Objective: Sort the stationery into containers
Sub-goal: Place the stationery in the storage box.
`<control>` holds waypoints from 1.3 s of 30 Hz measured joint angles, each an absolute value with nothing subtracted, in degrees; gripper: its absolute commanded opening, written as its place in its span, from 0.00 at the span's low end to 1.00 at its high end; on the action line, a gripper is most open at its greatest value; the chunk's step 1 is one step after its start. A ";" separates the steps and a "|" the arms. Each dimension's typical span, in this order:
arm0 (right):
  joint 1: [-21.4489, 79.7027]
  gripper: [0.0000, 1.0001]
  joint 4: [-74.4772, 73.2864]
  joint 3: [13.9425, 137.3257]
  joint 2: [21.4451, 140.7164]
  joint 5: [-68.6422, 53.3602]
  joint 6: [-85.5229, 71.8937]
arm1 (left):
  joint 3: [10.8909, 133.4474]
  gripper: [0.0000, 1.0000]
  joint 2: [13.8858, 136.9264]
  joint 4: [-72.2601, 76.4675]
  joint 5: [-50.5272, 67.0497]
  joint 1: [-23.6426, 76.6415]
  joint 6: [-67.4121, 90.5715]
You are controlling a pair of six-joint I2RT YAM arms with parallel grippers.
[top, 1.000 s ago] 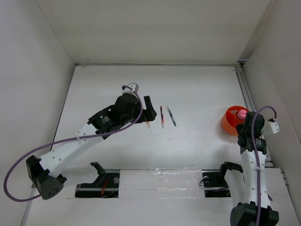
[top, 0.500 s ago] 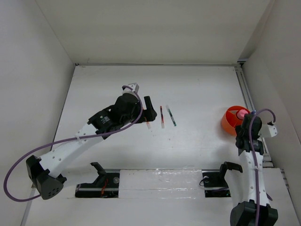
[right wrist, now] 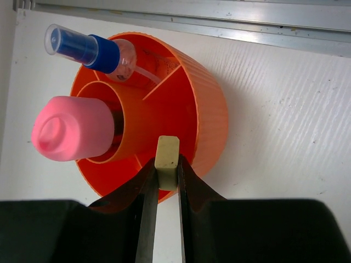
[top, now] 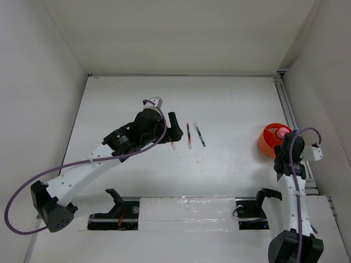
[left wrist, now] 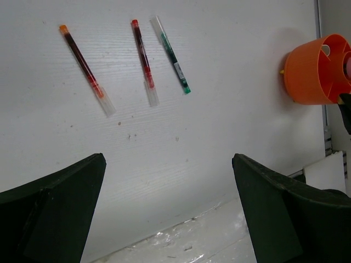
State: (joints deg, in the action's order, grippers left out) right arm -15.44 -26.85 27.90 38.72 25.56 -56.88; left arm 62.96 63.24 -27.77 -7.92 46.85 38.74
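Tan eraser block [right wrist: 167,149], pinched in our right gripper [right wrist: 166,167], has edged down-frame over the orange tub [right wrist: 211,115]; release seems next; left gripper [left wrist: 167,161] gapes.

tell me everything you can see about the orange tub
The orange tub is round, plastic-looking, with a ribbed outer wall, standing upright on the white table beside a metal rail. Inside, a central ring holds a pink-capped cylinder; thin divider walls run from ring to rim. A clear bottle with blue cap leans out of one outer compartment. The right fingers hold a tan eraser over its near rim; contact can't be told.
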 measured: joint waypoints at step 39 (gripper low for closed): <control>-15.99 0.50 -24.77 27.68 32.82 23.42 -58.76 | 62.30 1.00 63.24 -25.93 -6.59 46.85 38.02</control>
State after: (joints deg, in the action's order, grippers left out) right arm -15.99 -24.77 27.68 32.82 23.42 -58.76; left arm 62.30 63.24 -25.93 -6.59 46.85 38.02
